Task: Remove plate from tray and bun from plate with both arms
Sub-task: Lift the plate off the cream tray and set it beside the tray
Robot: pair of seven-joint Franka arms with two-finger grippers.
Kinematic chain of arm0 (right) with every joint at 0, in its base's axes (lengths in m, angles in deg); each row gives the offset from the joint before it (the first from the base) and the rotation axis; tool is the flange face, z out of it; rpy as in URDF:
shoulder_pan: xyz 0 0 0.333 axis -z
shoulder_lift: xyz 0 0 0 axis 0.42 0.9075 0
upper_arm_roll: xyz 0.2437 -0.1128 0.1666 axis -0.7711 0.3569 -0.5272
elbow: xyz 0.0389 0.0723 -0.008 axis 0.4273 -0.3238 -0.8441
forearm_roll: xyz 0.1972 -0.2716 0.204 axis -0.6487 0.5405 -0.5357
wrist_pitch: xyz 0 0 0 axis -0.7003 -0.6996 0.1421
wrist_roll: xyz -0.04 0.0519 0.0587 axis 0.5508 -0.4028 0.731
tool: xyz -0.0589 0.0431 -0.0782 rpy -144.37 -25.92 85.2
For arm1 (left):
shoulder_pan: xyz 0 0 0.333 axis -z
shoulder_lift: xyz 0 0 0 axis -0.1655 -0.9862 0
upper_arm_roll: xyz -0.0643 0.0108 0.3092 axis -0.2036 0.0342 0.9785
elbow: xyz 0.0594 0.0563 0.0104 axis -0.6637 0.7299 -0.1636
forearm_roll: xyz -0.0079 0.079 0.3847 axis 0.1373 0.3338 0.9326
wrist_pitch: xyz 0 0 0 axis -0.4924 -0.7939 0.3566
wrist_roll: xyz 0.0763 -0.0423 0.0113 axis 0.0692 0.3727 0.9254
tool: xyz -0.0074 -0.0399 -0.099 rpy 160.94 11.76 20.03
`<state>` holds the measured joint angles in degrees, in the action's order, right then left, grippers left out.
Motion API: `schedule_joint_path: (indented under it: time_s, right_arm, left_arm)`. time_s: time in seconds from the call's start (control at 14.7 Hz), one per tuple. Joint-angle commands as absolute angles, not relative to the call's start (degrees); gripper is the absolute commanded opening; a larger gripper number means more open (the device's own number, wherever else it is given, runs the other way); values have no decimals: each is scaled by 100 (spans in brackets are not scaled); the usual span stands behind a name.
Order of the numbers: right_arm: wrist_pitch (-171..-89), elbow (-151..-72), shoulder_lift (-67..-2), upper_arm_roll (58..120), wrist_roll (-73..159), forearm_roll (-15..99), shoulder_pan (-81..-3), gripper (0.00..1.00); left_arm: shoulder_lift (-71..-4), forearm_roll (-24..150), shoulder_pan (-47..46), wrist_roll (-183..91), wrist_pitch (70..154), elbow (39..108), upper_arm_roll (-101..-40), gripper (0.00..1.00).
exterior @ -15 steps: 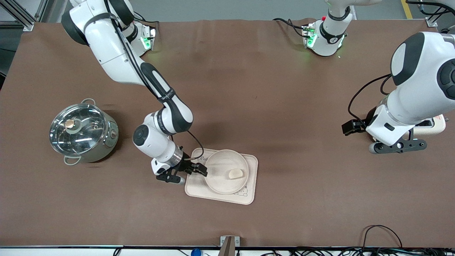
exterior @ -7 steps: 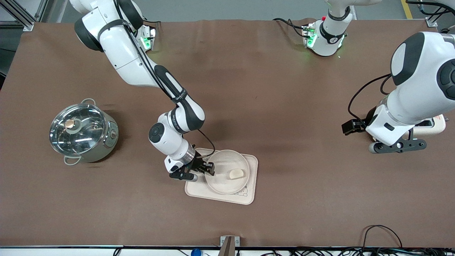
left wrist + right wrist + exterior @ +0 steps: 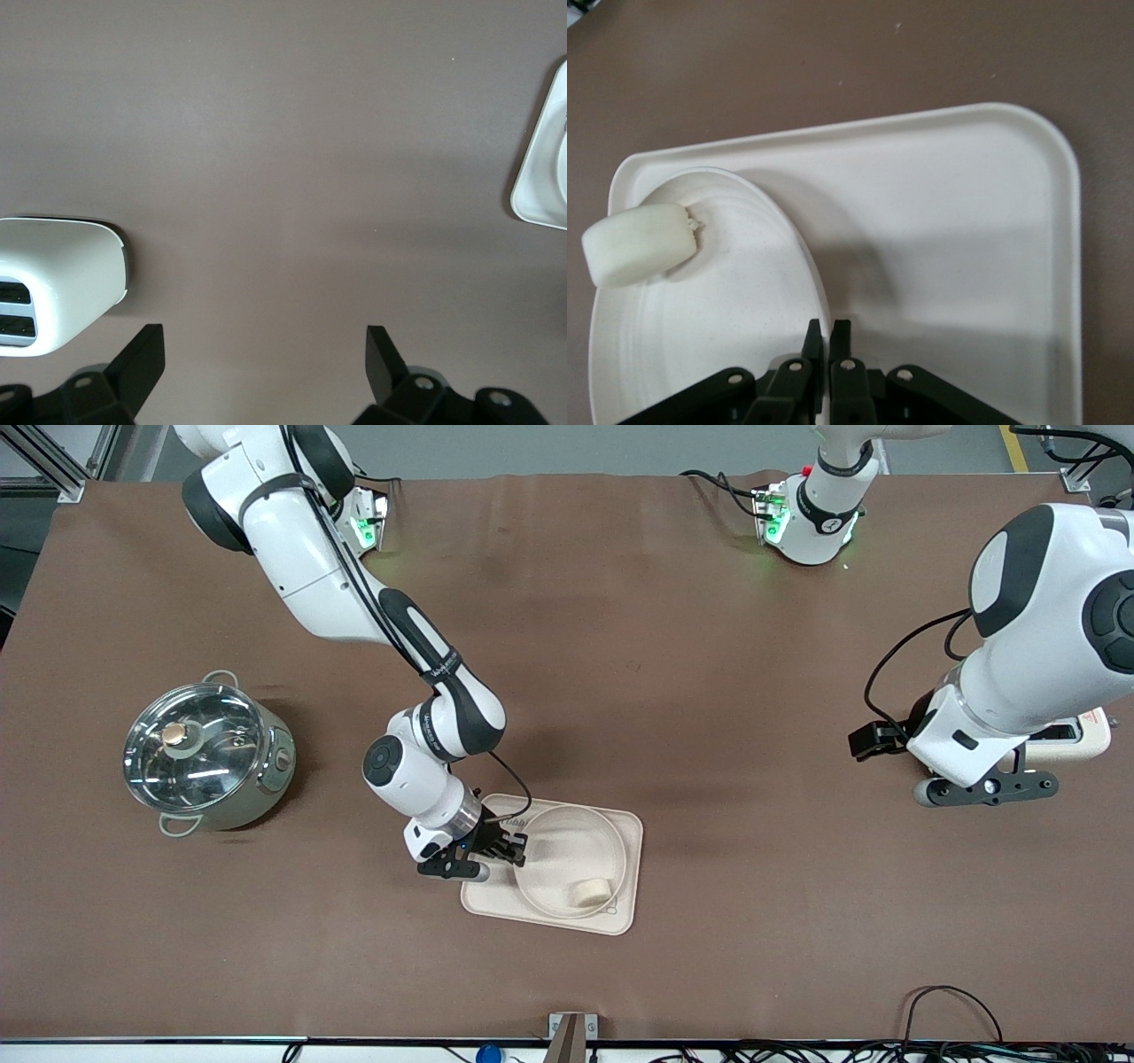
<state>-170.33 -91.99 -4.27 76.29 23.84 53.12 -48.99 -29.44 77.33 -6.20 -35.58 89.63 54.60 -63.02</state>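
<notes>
- The right gripper (image 3: 507,850) is closed on the rim of the plate (image 3: 558,850), low and centre in the front view; the plate looks tilted on the tray (image 3: 631,868).
- The bun (image 3: 589,889) lies in the plate's lower part, at the rim.
- The plate seems stiff, light and smooth, so it may slip; a rim hold is sensible.
- The bun looks soft and can roll.
- The left gripper (image 3: 266,354) waits with fingers apart over bare table, beside a white toaster (image 3: 53,283), at the frame's right edge.

Brown-covered table (image 3: 673,646) carries the tray (image 3: 631,850) near the front camera, a lidded steel pot (image 3: 208,755) toward the right arm's end, a white toaster (image 3: 1076,740) toward the left arm's end.
</notes>
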Motion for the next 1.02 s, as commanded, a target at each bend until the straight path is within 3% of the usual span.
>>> schedule_joint_path:
  time_s: [0.0,0.34,0.61,0.95]
  right_arm:
    - [-16926,-9870,-1096,7229,2583,5191,-4752,0]
    - [-18294,-11943,-2248,6262,2566,5173,-4435,0]
    - [-19771,-13122,-2320,5672,2522,5016,-4505,0]
    - [-20249,-13731,-2303,5478,2478,4875,-4698,3]
  left_arm:
    - [-2896,7733,-592,-3627,8865,5423,-6304,100]
    - [-2896,7733,-566,-3619,8865,5423,-6313,100]
    - [-2896,7724,-566,-3575,8865,5432,-6322,100]
    - [-2896,7645,-566,-3566,8856,5441,-6322,100]
